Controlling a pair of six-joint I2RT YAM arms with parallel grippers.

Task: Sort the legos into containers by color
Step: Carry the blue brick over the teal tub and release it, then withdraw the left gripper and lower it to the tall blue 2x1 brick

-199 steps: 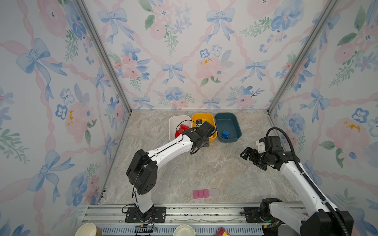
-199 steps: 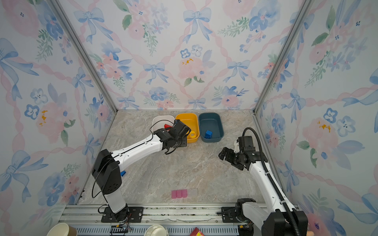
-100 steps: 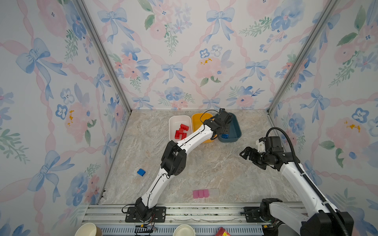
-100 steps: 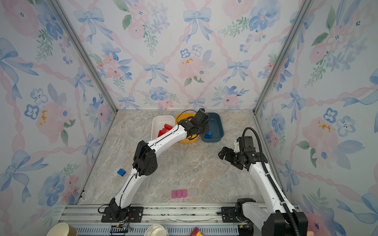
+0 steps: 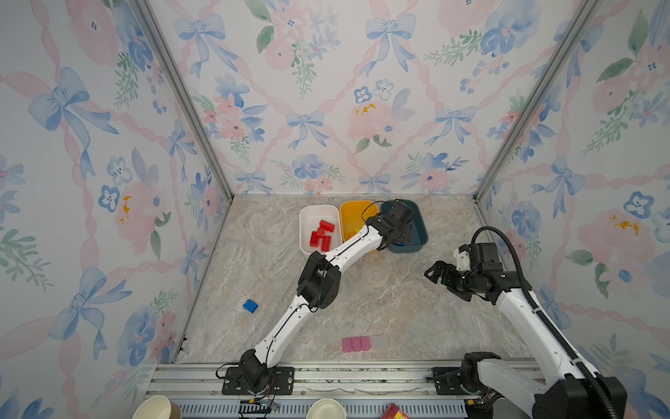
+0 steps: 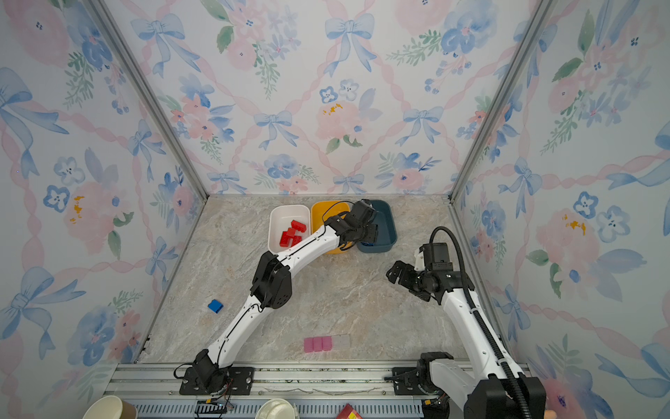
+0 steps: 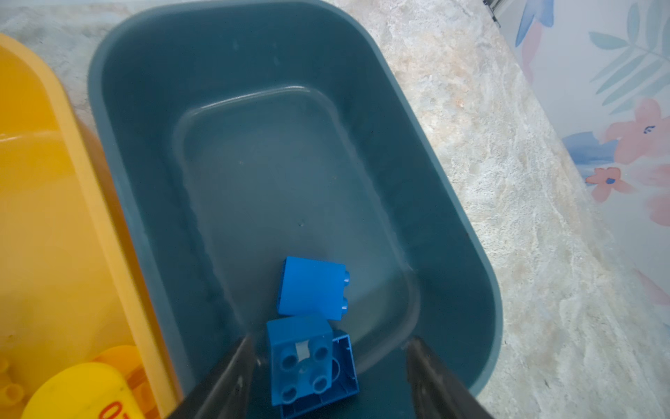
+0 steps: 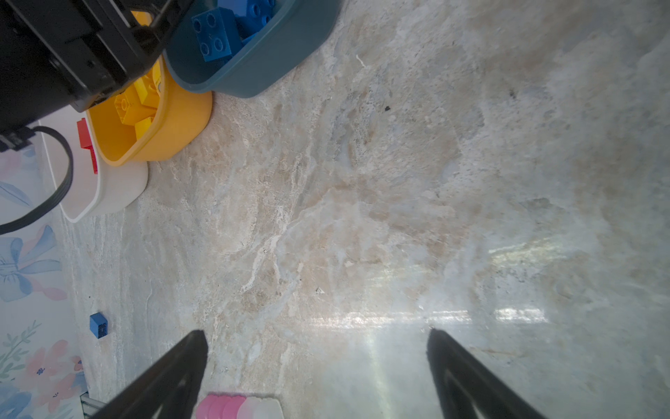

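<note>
My left gripper (image 7: 330, 341) hangs open over the teal container (image 7: 453, 203). A blue lego (image 7: 301, 359) lies loose below its jaws, touching neither finger, next to two more blue legos (image 7: 311, 288). In both top views this gripper (image 5: 400, 232) (image 6: 366, 232) covers the tub's near left part. Red legos (image 5: 321, 235) lie in the white container (image 5: 308, 217). Yellow legos (image 8: 134, 105) lie in the yellow container (image 5: 353, 208). One blue lego (image 5: 250, 305) (image 6: 215, 305) sits alone on the table at the left. My right gripper (image 5: 437, 272) (image 8: 315, 332) is open and empty above bare table.
A pink block strip with a clear end (image 5: 362, 343) lies near the front edge, just by my right gripper's finger in the right wrist view. Two paper cups (image 5: 156, 408) (image 5: 326, 410) and a red item (image 5: 395, 411) stand beyond the front rail. Wallpapered walls close three sides.
My left arm swung from the front of the yellow container to over the teal one and its jaws opened, with a blue lego now free beneath them. The right arm stayed still.
</note>
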